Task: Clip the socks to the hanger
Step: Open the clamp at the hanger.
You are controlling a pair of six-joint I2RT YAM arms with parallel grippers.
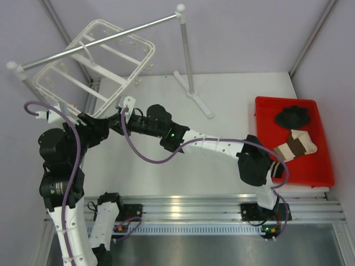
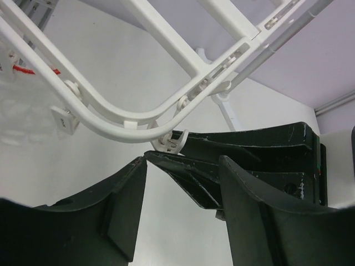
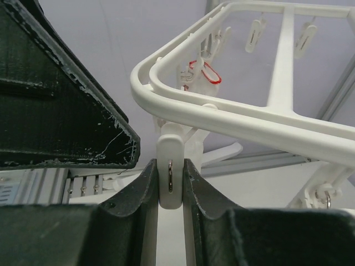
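Observation:
The white hanger (image 1: 94,61) hangs tilted from the grey rail at the back left. My right gripper (image 3: 170,164) is shut on one of its white dangling clips (image 3: 170,145) at the frame's near corner (image 1: 128,103). My left gripper (image 2: 183,166) stands open just beside it with nothing between its fingers, and it faces the right gripper's black fingers (image 2: 194,172) and the clip (image 2: 169,143). The socks lie in the red tray (image 1: 321,166) on the right: a black bunched one (image 1: 294,116) and a brown-and-white striped one (image 1: 297,145).
A grey metal rail (image 1: 105,40) on upright poles carries the hanger; its right pole's foot (image 1: 194,97) stands on the white table. A purple cable (image 1: 144,155) loops across the table between the arms. An aluminium rail (image 1: 211,208) runs along the near edge.

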